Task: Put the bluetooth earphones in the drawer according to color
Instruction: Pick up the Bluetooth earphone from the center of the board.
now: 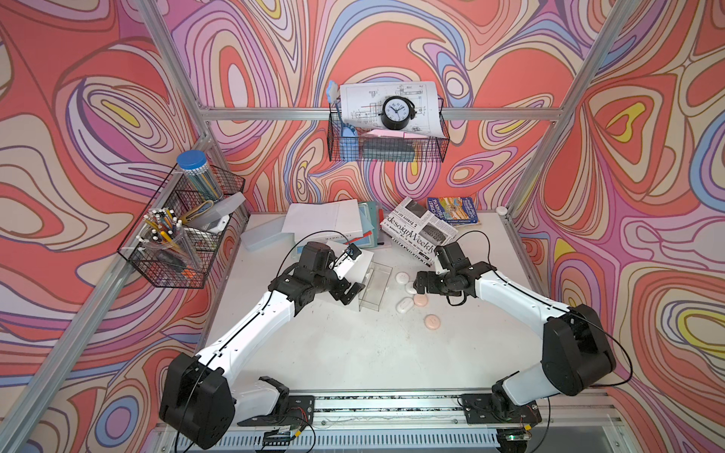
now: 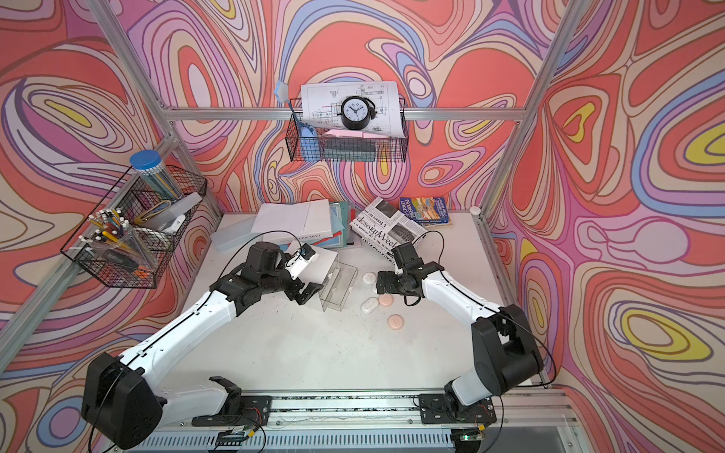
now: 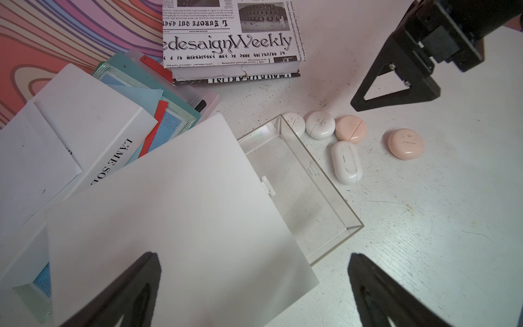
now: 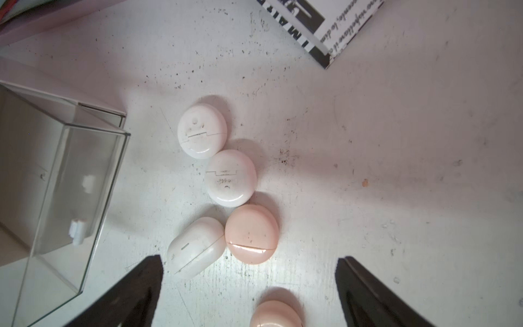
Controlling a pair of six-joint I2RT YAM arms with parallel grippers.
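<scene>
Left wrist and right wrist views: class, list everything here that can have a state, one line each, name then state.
clear drawer, pulled out, empty
white earphone cases, three, lids shut, lying on the table
pink earphone cases, two, lids shut, lying on the table
left gripper, open, holding nothing
right gripper, open, holding nothing, over the cases

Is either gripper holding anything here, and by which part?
Nothing is held. The left gripper and the right gripper are both open and empty.
</scene>
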